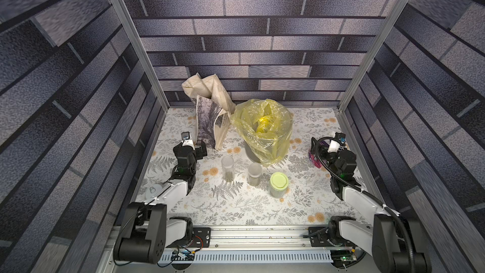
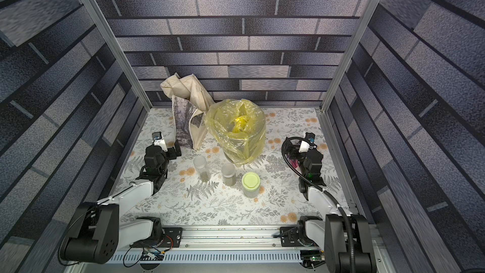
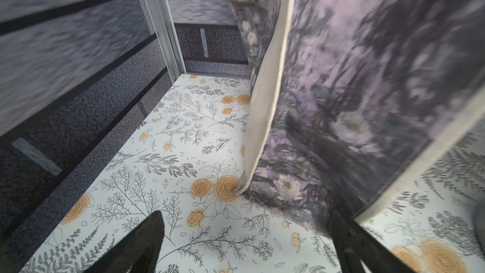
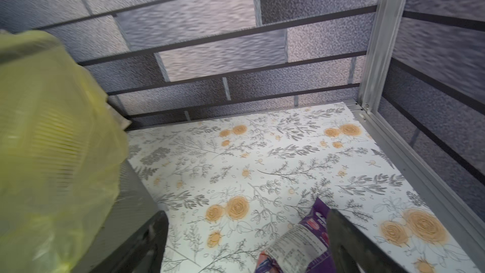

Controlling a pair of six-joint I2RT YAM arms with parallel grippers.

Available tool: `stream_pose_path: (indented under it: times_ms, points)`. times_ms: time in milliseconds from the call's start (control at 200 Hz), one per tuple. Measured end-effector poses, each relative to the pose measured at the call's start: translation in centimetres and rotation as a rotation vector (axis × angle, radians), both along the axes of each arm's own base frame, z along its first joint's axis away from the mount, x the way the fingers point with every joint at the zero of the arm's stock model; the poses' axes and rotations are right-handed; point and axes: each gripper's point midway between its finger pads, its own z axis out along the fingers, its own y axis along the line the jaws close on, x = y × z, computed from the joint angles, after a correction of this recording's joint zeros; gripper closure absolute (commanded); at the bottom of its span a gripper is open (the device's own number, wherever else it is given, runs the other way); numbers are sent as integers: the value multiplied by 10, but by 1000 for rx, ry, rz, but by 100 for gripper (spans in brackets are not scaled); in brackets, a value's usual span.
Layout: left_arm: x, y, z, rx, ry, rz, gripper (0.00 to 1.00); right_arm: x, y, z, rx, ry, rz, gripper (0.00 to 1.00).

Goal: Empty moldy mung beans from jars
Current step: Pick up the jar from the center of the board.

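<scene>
Only the top views take in the jars (image 1: 254,173). Three stand upright in a loose row mid-table, just in front of the grey bucket (image 1: 250,154) with its yellow bag (image 1: 262,127). Two are slim, and the ribbed jar (image 1: 279,183) with a pale green lid is wider. The mung beans (image 1: 228,177) show as a dark olive layer low in the slim jars. Neither wrist camera catches any of the jars.

The left wrist view gives the tote (image 3: 354,87) up close. The left gripper (image 3: 246,215) has its fingers spread wide over the floral table (image 3: 162,153), holding nothing, one tip just beside the tote's base. The right wrist view shows a purple packet (image 4: 296,240) lying on the table between the widely parted fingers of the right gripper (image 4: 244,219), close by one finger. Whether they touch I cannot tell.

Both arms reach forward from the front rail, each along its own side wall and well apart from the jars.

In both top views the packet is mostly hidden under the right gripper. A small round grey disc (image 1: 154,191), possibly a lid, lies beside the left forearm in a top view. How full the ribbed jar is stays hard to make out.
</scene>
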Motion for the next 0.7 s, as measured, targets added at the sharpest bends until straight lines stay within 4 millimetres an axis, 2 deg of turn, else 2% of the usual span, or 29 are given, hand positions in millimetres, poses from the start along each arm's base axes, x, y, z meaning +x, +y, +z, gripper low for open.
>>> stream_pose_path:
  times_ms: [145, 281, 371, 496, 701]
  points:
    - [-36, -19, 42, -1, -122, -51, 0, -30, 41, 11, 98, -2, 186, 5]
    - [-71, -30, 62, -24, -206, -100, 0, -72, 80, 28, 127, -9, 362, 6]
    - [-86, -40, 63, -29, -218, -133, 0, -102, 95, 39, 139, -18, 448, 7]
    - [-100, -58, 62, -24, -209, -199, 0, -131, 107, 49, 162, 6, 535, 10]
    - [-113, -88, 49, 42, -138, -313, 0, -170, 130, 36, 163, 141, 676, 11]
